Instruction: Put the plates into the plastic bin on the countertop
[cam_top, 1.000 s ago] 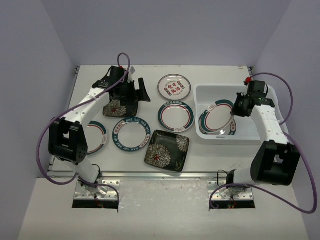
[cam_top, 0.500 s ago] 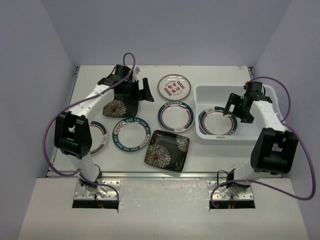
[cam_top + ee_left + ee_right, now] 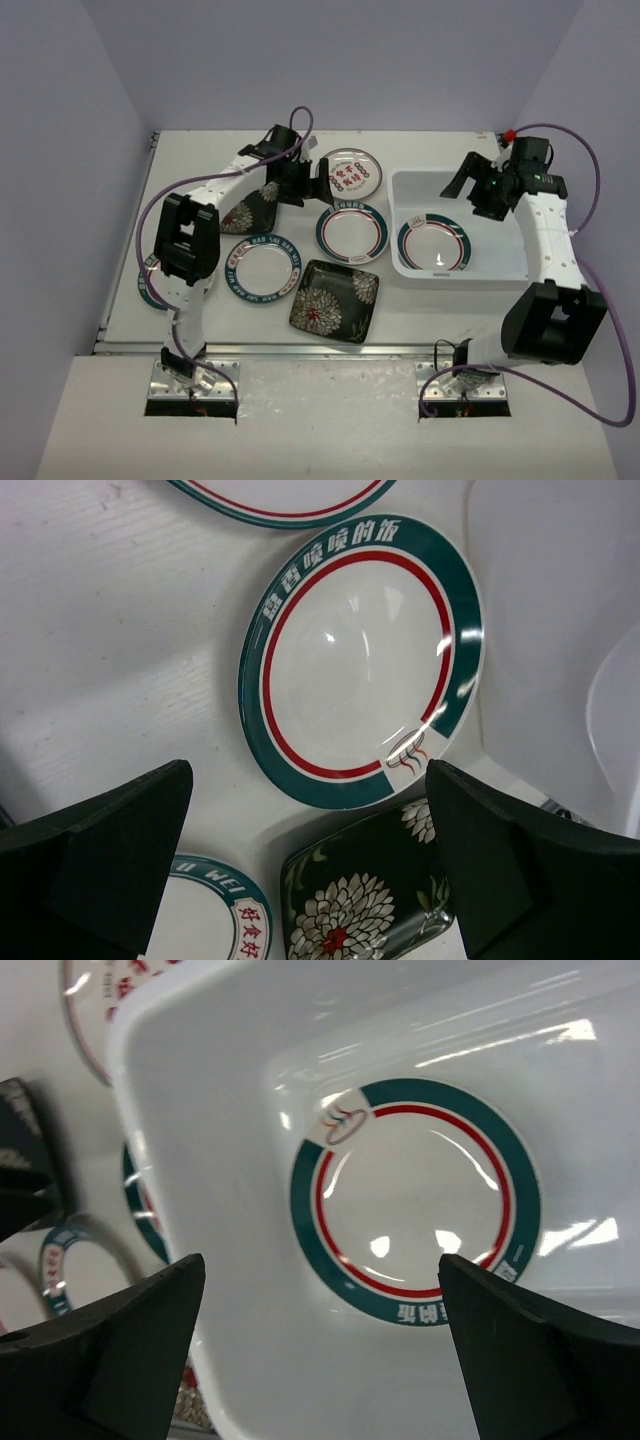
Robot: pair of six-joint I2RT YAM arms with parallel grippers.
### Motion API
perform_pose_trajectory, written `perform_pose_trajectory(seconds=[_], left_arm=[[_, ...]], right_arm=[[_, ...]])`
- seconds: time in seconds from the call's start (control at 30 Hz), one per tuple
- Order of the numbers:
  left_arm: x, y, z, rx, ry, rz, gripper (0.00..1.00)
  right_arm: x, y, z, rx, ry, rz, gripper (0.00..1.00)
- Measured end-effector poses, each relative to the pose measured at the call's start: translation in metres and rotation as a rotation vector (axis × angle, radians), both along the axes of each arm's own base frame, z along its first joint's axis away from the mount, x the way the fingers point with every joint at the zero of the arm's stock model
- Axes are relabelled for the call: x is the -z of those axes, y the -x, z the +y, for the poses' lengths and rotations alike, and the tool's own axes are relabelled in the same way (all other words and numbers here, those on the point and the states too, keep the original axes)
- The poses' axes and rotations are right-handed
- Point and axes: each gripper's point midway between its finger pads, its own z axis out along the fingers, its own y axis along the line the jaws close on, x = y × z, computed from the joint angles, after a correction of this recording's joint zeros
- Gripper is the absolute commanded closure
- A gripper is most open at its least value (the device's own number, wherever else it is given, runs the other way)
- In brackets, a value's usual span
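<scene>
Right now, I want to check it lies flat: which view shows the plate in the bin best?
Right wrist: the plate is large in mid-frame, its rim nearly all visible, lying on the bin floor. The top view shows it whole but small. The left wrist view misses it, catching only the bin's wall.

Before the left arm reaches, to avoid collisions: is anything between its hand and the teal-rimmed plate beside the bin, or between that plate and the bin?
Nothing visible. The open left hand has a clear line to the teal-rimmed plate, and only countertop lies between it and the plastic bin.
</scene>
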Motion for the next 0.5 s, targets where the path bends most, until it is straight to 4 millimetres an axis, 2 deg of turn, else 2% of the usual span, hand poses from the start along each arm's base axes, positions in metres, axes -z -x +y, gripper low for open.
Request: perform_pose_trajectory(seconds=[0.1,0.2,0.23,0.27,0.33,0.5], left_arm=[[0.030,-0.005,-0.003,0.023,-0.018,0.044,0.03],[0.059,-0.003,-0.002,0.043,-0.041,0.098,0.15],[0.067,-0.002,-0.004,0.051,-0.036,0.114,0.21],[0.072,-0.002,-0.006,0.059,-0.025,0.125,0.27],[0.069,-0.004,-0.009,0.067,-0.005,0.112,0.38],[0.081,0.003,-0.012,0.066,0.019,0.126,0.63]], right_arm=[[-0.027,0.001,0.023,-0.084,-0.088,-0.075,0.01],[-0.048,0.007,0.045,-0.169,-0.178,-0.135,0.01],[-0.055,0.009,0.053,-0.200,-0.207,-0.158,0.01],[-0.061,0.013,0.059,-0.224,-0.231,-0.177,0.01],[-0.070,0.021,0.070,-0.272,-0.281,-0.213,0.01],[-0.076,0.035,0.087,-0.336,-0.365,-0.234,0.01]])
